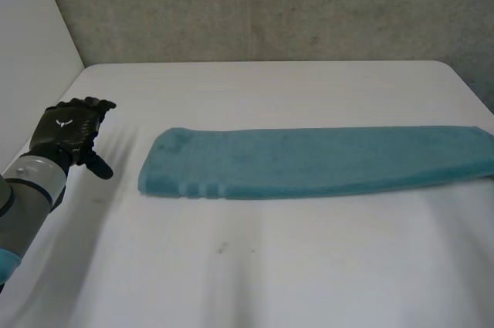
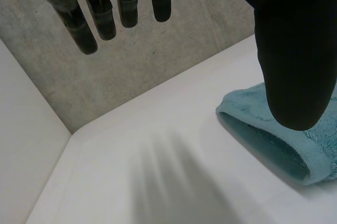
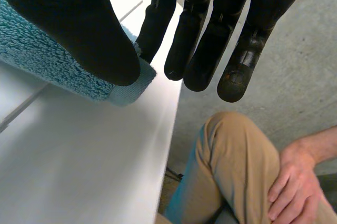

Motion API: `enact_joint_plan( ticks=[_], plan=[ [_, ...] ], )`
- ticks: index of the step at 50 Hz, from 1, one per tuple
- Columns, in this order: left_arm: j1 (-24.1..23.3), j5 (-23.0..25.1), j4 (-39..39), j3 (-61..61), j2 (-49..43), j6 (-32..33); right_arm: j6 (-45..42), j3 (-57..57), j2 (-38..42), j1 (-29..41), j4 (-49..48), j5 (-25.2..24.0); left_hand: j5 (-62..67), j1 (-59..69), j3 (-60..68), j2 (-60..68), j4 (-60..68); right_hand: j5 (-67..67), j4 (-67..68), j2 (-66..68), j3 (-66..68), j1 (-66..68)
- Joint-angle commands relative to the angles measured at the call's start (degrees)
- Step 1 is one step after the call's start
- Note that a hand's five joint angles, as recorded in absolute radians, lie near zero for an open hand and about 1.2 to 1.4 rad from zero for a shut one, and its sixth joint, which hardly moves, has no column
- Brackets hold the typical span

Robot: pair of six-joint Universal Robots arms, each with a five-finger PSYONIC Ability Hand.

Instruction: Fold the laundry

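head view: a teal terry towel [image 1: 324,160], already folded into a long narrow strip, lies flat on the white table [image 1: 270,266]. its long axis runs across the table from the robot's left to its right, and its right end reaches the table's right edge. the left hand [image 1: 73,131] hovers just off the towel's left short end, apart from it, with bare table between them. its fingers are loosely extended and hold nothing.

left wrist view: the left hand's fingers [image 2: 105,18] are straight and slightly spread, with the thumb standing clear of them. nothing is between them. the towel's rounded left end lies past the thumb, near but untouched.

right wrist view: the right hand [image 3: 200,29] hangs over the towel's right end, where a corner sits at the table's edge. its fingers are straight and close together, the thumb in front of the cloth. it is nearly shut on the corner, so it is judged to be pinching the cloth. beyond the edge sits a person, with a tan trouser leg [image 3: 237,166] and a resting hand [image 3: 295,182].

judgement: the next fold likely carries one short end along the long axis to the other. each hand stands at its own end, the right likely pinching the cloth. nothing on the table obstructs the move. the person close by the right edge is the one hazard for a wide swing.
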Motion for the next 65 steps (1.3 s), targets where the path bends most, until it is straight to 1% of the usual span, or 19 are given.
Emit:
enact_joint_plan(
  ticks=[1,4,6,7,9,12,17,23,28,35,36,37,39,41,45,47,50,55,65],
  plan=[
    [-0.08,0.02,0.00,-0.11,0.21,-0.08,4.35,-0.45,-4.55,6.09,0.19,-0.78,-2.71,-1.29,-2.43,-1.83,-1.84,14.25,11.71,12.38,12.26,26.31],
    [-0.08,-0.07,0.00,-0.11,0.30,-0.08,6.57,-1.33,-5.62,10.26,-0.07,-0.87,-2.71,-1.29,-2.43,-1.83,-1.84,14.25,11.71,12.38,12.26,26.31],
    [0.01,-0.07,0.00,-0.11,0.30,-0.08,10.85,-4.56,-6.23,18.83,-0.34,-0.87,-2.71,-1.29,-2.43,-1.83,-1.84,14.25,11.71,12.38,12.26,26.31],
    [0.01,-0.07,0.00,-0.11,0.30,-0.08,10.87,-4.58,-6.23,18.87,-0.34,-0.87,-2.71,-1.29,-2.43,-1.83,-1.84,14.25,11.71,12.38,12.26,26.31],
    [0.19,-0.07,0.00,-0.02,0.39,-0.08,14.28,-8.43,-6.14,28.75,-0.51,-0.96,-2.71,-1.29,-2.43,-1.83,-1.84,14.25,11.71,12.38,12.26,26.31],
    [0.45,-0.07,0.00,-0.02,0.48,-0.17,15.53,-10.73,-5.62,34.16,-1.04,-0.87,-2.71,-1.29,-2.43,-1.83,-1.84,14.25,11.71,12.38,12.26,26.31],
    [0.80,-0.07,0.00,0.07,0.74,-0.17,21.40,-20.20,3.06,52.40,-6.39,-0.79,-2.71,-1.29,-2.43,-1.83,-1.84,14.25,11.71,12.38,12.26,26.31],
    [0.98,-0.07,0.00,-0.02,1.18,-0.17,22.74,-27.08,11.08,64.04,-8.42,-0.87,-2.71,-1.29,-2.43,-1.83,-1.84,14.25,11.71,12.38,12.26,26.31],
    [1.07,-0.07,0.00,-0.02,1.18,-0.17,22.39,-35.85,23.36,73.43,-7.81,-0.79,-2.71,-1.29,-2.43,-1.83,-1.84,14.25,11.71,12.38,12.26,26.31],
    [0.98,-0.07,0.00,-0.55,1.18,-0.17,19.23,-38.15,29.01,74.94,-7.19,1.49,-2.71,-1.29,-2.43,-1.83,-1.84,14.25,11.71,12.38,12.26,26.31],
    [0.98,-0.07,0.00,-0.55,1.18,-0.17,18.44,-38.15,29.10,74.77,-7.10,2.28,-2.71,-1.29,-2.43,-1.83,-1.84,3.49,0.95,1.62,1.49,15.55],
    [0.98,-0.07,0.00,-0.55,1.18,-0.17,18.43,-38.15,29.10,74.77,-7.10,2.29,-2.71,-1.29,-2.43,-1.83,-1.84,3.38,0.84,1.51,1.39,15.44],
    [0.80,-0.07,0.00,-0.55,1.18,-0.17,17.55,-37.80,28.32,74.68,-6.76,5.70,-2.71,-1.29,-2.43,-1.83,-1.84,-48.04,-50.58,-49.91,-50.03,-35.98],
    [0.54,0.02,0.00,-0.46,1.18,-0.17,17.46,-37.54,27.09,74.59,-6.32,7.98,-2.71,-1.29,-2.43,-1.83,-1.84,-55.75,-58.29,-57.62,-57.74,-43.69],
    [0.10,0.02,0.00,-0.11,1.09,-0.17,17.55,-36.22,23.04,73.80,-4.82,12.13,-2.71,-1.29,-2.43,-1.83,-1.84,-55.75,-58.29,-57.62,-57.74,-43.69],
    [-0.16,0.11,0.00,0.15,0.92,-0.17,18.08,-32.03,17.97,69.52,-2.19,14.41,-2.71,-1.29,-2.43,-1.83,-1.84,-55.75,-58.29,-57.62,-57.74,-43.69],
    [-1.83,0.37,0.00,1.21,0.65,-0.08,18.43,-29.28,14.86,67.56,-0.95,14.59,-2.71,-1.29,-2.43,-1.83,-1.84,-55.75,-58.29,-57.62,-57.74,-43.69],
    [-5.96,0.55,-0.18,4.02,-1.19,0.01,19.31,-15.16,4.43,60.55,0.72,14.59,-2.71,-1.29,-2.43,-1.83,-1.84,-55.75,-58.29,-57.62,-57.74,-43.69],
    [-12.72,0.46,-2.54,12.62,-10.94,0.09,19.40,2.52,-2.36,50.26,0.72,13.37,-2.71,-1.29,-2.43,-1.83,-1.84,-55.75,-58.29,-57.62,-57.74,-43.69]
  ],
)
